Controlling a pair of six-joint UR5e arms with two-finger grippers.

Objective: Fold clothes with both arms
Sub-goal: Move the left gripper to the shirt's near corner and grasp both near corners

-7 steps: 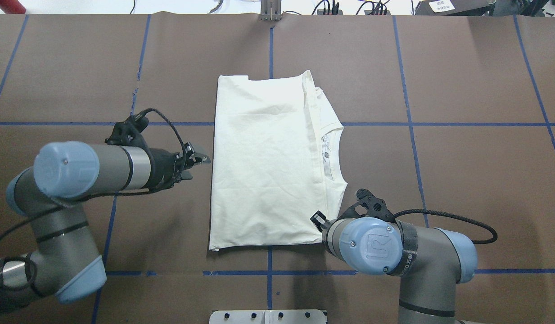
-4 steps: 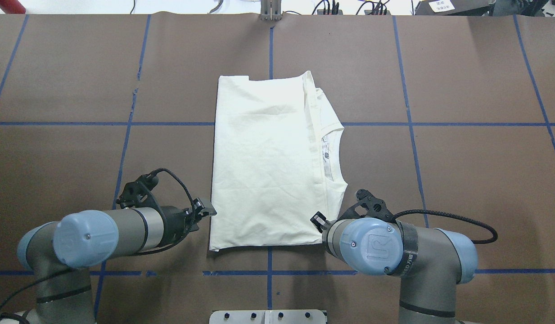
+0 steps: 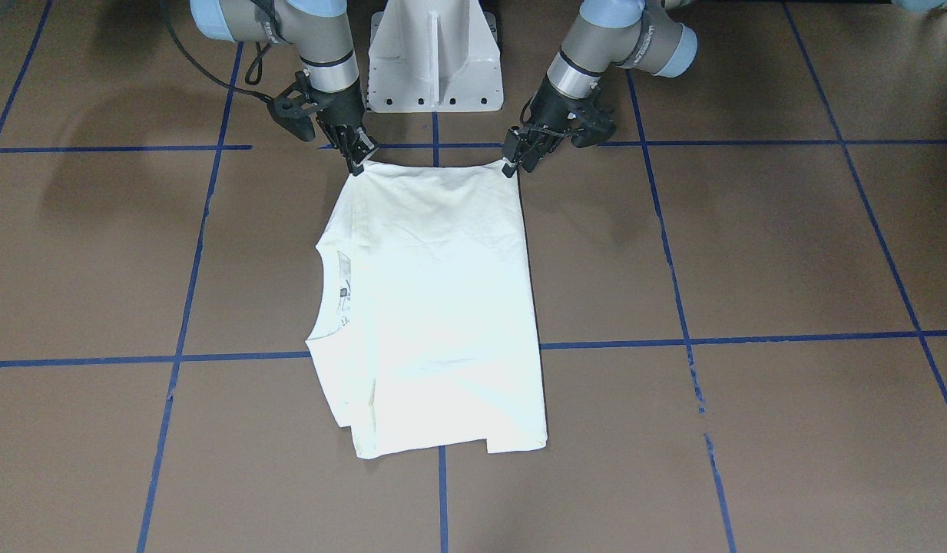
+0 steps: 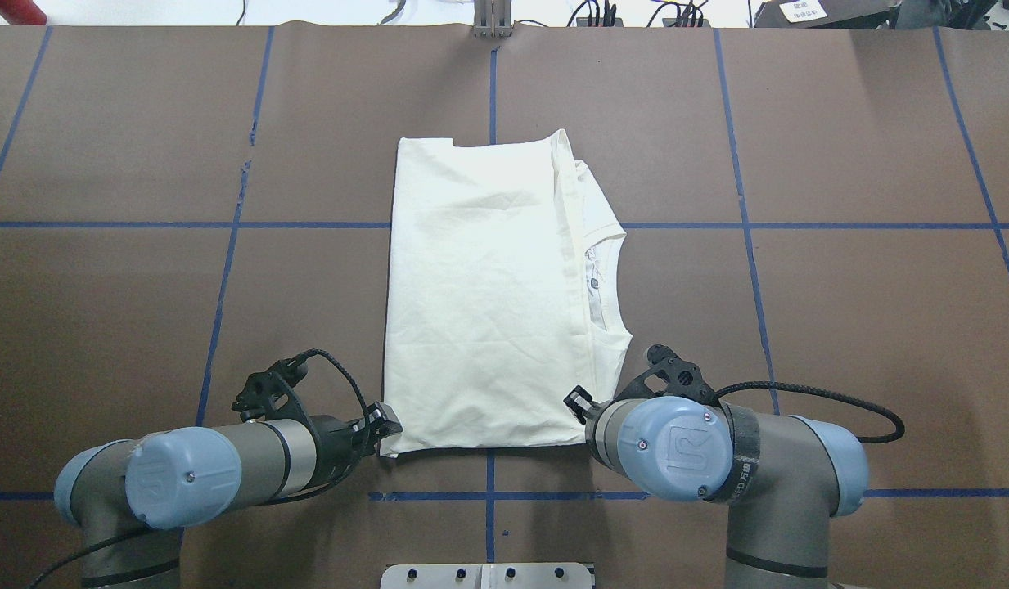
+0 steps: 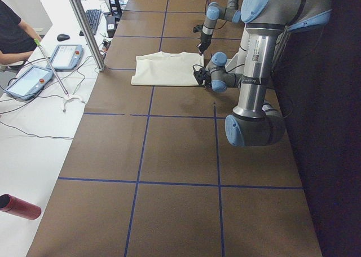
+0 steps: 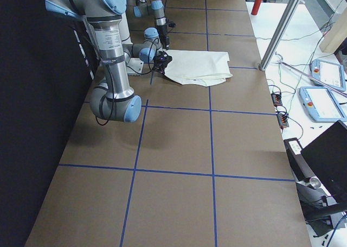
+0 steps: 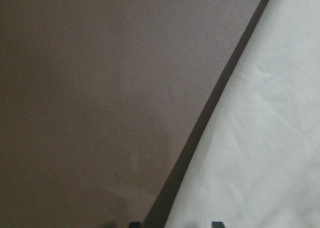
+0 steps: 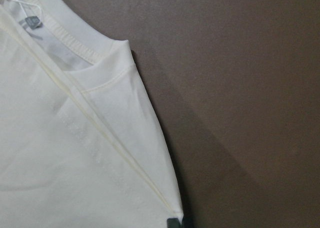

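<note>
The folded T-shirt lies flat on the table. Our right gripper pinches its near collar-side corner. Our left gripper, jaws apart, straddles the other near corner, so both corners can lift together.

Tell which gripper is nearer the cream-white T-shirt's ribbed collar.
Right. The right gripper is at the cream-white T-shirt corner beside the ribbed collar; the left gripper is at the opposite corner.

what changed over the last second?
Left pincer swept back along the T-shirt's left edge toward the robot, to its near left corner; open, nothing gripped yet. Right pincer stayed shut on the near right corner; T-shirt unmoved.
</note>
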